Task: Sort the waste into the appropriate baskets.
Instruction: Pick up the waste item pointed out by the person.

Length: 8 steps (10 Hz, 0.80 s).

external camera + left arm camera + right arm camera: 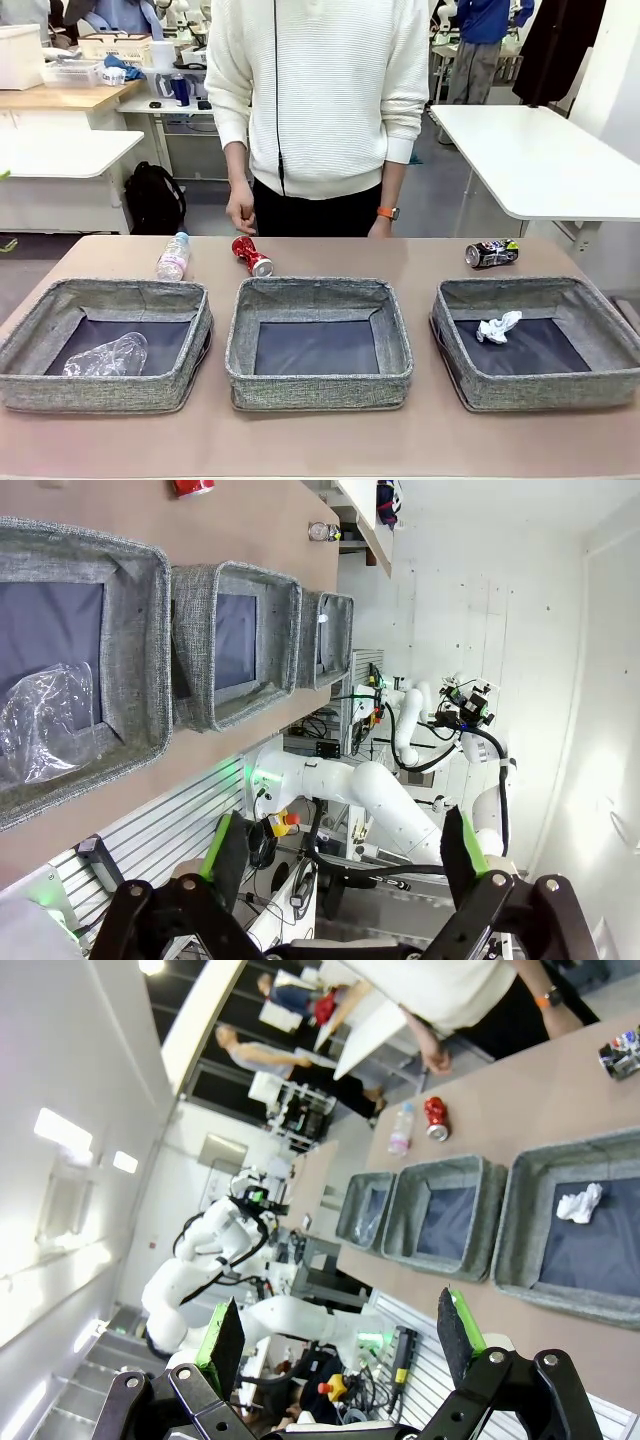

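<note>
Can [193, 486], red, cropped at edge; left fingers [225, 852] wide; right fingers [222, 1345] wide.

Surface: tan table [320, 445].
Near row: three grey baskets side by side, left [100, 385], middle [318, 388], right [545, 392].
Far strip: small clear bottle [173, 257] behind the left basket, crushed red can [252, 256] behind the middle, crushed black can [491, 253] behind the right.

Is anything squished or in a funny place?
Yes. The red can and black can are crushed and lie on the table behind the baskets. A crumpled plastic bag sits in the left basket, crumpled paper in the right one.
</note>
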Tool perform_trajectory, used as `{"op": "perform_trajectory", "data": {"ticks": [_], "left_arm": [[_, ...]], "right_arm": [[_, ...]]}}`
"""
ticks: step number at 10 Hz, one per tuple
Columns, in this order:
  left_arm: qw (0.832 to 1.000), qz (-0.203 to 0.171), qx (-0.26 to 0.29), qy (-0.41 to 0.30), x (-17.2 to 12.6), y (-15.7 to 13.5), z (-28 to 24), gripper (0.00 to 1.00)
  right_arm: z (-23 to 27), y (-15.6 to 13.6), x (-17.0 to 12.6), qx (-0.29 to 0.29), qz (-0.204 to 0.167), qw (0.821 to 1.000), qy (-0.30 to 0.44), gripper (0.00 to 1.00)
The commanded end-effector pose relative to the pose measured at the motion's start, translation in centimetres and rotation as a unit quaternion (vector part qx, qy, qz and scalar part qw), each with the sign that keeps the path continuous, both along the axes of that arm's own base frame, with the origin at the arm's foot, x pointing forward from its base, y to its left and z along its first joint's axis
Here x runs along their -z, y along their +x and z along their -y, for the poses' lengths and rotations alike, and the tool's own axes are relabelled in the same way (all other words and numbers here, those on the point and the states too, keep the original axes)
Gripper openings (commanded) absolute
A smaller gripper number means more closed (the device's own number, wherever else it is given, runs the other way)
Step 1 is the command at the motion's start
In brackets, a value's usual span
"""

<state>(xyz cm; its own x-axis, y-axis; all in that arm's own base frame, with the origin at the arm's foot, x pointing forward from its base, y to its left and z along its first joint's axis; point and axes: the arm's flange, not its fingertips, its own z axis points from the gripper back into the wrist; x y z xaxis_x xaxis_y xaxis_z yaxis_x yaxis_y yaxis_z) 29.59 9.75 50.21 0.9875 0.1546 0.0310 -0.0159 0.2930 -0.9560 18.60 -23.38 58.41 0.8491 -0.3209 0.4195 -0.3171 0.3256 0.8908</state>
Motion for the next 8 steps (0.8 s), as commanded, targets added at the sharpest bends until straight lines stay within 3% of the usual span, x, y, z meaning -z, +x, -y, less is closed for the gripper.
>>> {"op": "perform_trajectory", "data": {"ticks": [1,8], "left_arm": [[1.000,0.003,0.002,-0.007,-0.15,-0.15,-0.15,1.00],[1.000,0.003,0.002,-0.007,-0.15,-0.15,-0.15,1.00]], "right_arm": [[-0.22,-0.14,-0.05,-0.001,0.008,1.000,0.004,1.00],[-0.22,-0.14,-0.05,-0.001,0.008,1.000,0.004,1.00]]}}
